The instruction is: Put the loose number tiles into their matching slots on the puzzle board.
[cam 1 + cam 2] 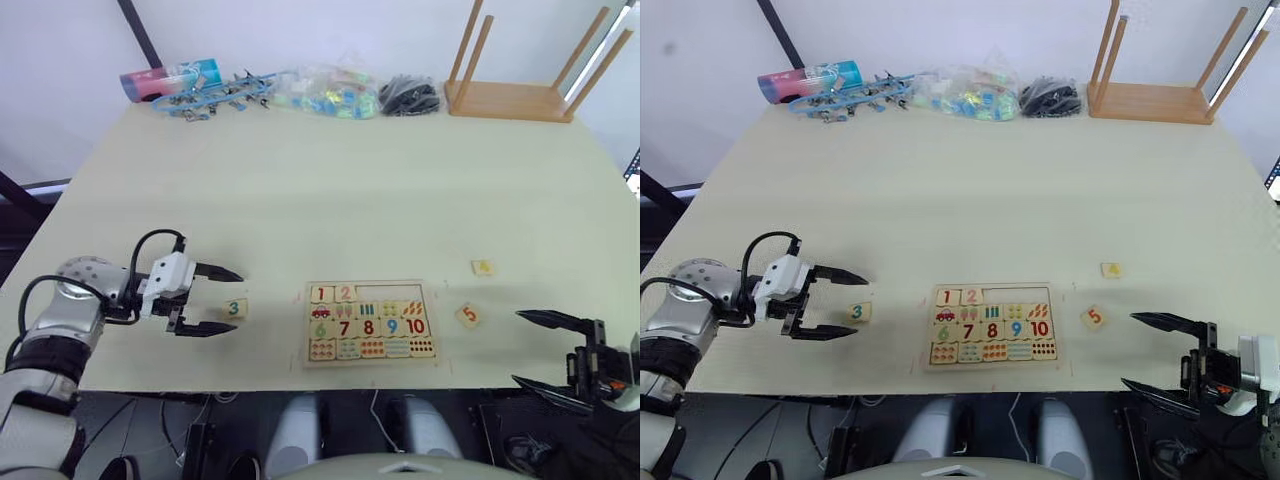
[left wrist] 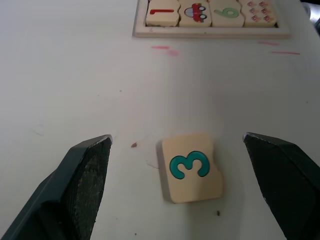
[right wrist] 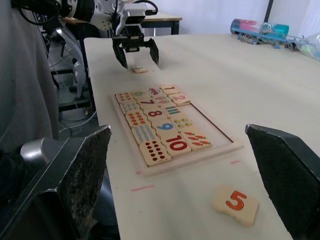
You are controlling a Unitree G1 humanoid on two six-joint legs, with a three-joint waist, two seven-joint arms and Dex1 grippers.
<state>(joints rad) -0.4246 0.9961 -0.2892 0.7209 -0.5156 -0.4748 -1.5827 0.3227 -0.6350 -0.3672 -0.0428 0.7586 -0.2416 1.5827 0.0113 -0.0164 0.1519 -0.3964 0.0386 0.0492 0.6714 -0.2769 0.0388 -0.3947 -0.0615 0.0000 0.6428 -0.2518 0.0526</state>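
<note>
Teal 3 tile (image 2: pixel 192 167) lay lower centre between spread left gripper (image 1: pixel 207 299) fingers; should centre, lower squarely, then pinch.

A pale tabletop (image 1: pixel 330 190) stands against a white wall (image 1: pixel 330 30). Along its far edge lie a wooden stand (image 1: pixel 520 85), clear bags (image 1: pixel 325 92), and a black bundle (image 1: pixel 408 96).

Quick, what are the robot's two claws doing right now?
Left gripper: open, empty, fingers either side of the 3 tile.
Right gripper: open, empty, near the 5 tile.
</note>
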